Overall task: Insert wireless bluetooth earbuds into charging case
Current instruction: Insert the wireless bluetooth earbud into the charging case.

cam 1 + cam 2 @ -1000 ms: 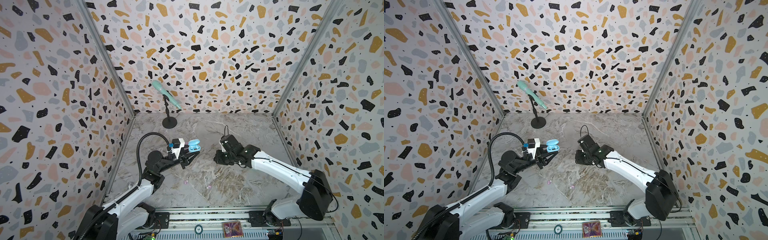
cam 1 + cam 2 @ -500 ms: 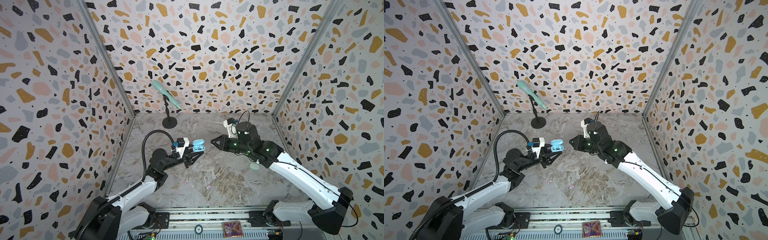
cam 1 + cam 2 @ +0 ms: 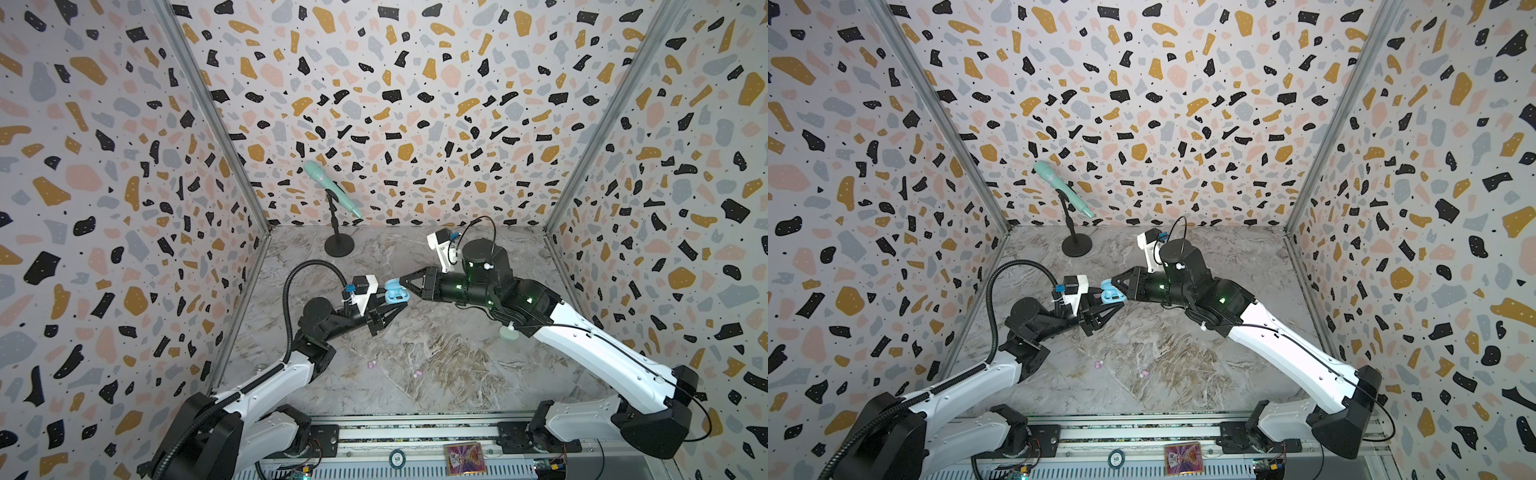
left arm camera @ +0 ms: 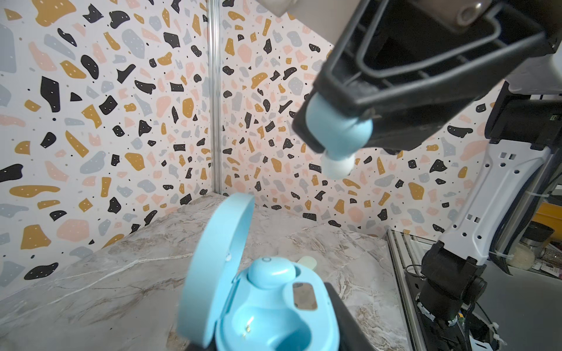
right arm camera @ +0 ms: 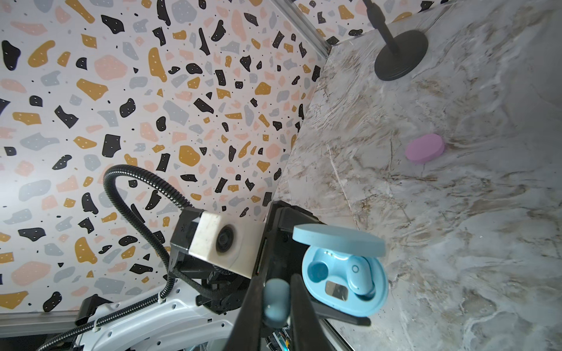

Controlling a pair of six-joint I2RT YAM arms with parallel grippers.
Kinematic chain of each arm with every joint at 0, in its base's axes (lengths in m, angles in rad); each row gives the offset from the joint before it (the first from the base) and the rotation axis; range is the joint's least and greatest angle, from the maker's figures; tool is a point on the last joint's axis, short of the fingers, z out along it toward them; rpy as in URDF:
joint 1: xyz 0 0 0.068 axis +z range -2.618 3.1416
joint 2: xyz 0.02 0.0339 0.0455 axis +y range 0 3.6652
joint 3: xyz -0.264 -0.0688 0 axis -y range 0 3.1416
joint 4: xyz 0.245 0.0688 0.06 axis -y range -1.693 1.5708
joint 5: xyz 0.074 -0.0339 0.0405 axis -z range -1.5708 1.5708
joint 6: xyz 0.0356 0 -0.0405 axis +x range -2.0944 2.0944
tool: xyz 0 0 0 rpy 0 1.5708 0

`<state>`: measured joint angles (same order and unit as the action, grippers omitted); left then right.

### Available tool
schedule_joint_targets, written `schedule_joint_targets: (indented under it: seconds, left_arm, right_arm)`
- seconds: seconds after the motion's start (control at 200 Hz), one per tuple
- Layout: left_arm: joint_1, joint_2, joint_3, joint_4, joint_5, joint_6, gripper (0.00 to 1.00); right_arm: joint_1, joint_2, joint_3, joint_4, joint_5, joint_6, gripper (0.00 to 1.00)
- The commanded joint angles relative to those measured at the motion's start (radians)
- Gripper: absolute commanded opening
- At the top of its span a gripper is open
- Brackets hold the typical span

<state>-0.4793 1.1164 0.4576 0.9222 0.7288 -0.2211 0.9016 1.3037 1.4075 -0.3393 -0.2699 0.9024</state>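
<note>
My right gripper [image 5: 276, 296] was clamped narrow on a light blue earbud [image 4: 337, 133], whose white tip poked out past the fingers and hung just above the blue charging case [image 4: 264, 307], apart from it. My left gripper [image 3: 398, 304] was closed on that case and held it off the tabletop [image 3: 457, 395] with the lid up. Its fingers were mostly cut off in the left wrist view, as was the case's lower edge. A second blue earbud [image 5: 359, 276] sat in one socket and the other socket [image 5: 317, 270] looked empty. Two pink earbuds [image 3: 371, 364] lay loose near the front. A mint case [image 3: 508, 332] was half hidden under the right arm, and a pink case [image 5: 424, 149] showed only in the right wrist view. A microphone [image 3: 332, 189] stood at the back.
</note>
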Motion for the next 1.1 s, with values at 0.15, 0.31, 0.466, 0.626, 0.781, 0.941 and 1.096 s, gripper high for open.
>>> schedule_joint_targets:
  seconds: [0.15, 0.31, 0.466, 0.626, 0.781, 0.941, 1.096]
  left_arm:
    - [-0.004, -0.025, 0.016, 0.077, 0.018, 0.010, 0.12]
    - [-0.004, -0.038, 0.013, 0.075, 0.017, 0.009, 0.12]
    - [-0.004, -0.041, 0.015, 0.074, 0.020, 0.007, 0.12]
    - [-0.005, -0.044, 0.015, 0.073, 0.026, 0.006, 0.12]
    - [-0.005, -0.048, 0.015, 0.072, 0.027, 0.008, 0.12]
    - [-0.004, -0.052, 0.013, 0.069, 0.026, 0.010, 0.12]
    - [-0.004, -0.053, 0.012, 0.070, 0.024, 0.010, 0.12]
  right_arm:
    - [0.030, 0.010, -0.007, 0.059, -0.013, 0.020, 0.09]
    - [0.030, 0.013, -0.037, 0.084, -0.017, 0.025, 0.09]
    - [0.031, 0.015, -0.079, 0.122, -0.019, 0.033, 0.09]
    - [0.032, 0.025, -0.102, 0.165, -0.029, 0.041, 0.09]
    - [0.032, 0.040, -0.097, 0.174, -0.036, 0.043, 0.09]
    - [0.031, 0.044, -0.112, 0.169, -0.041, 0.046, 0.09]
    - [0.032, 0.045, -0.122, 0.165, -0.048, 0.054, 0.09]
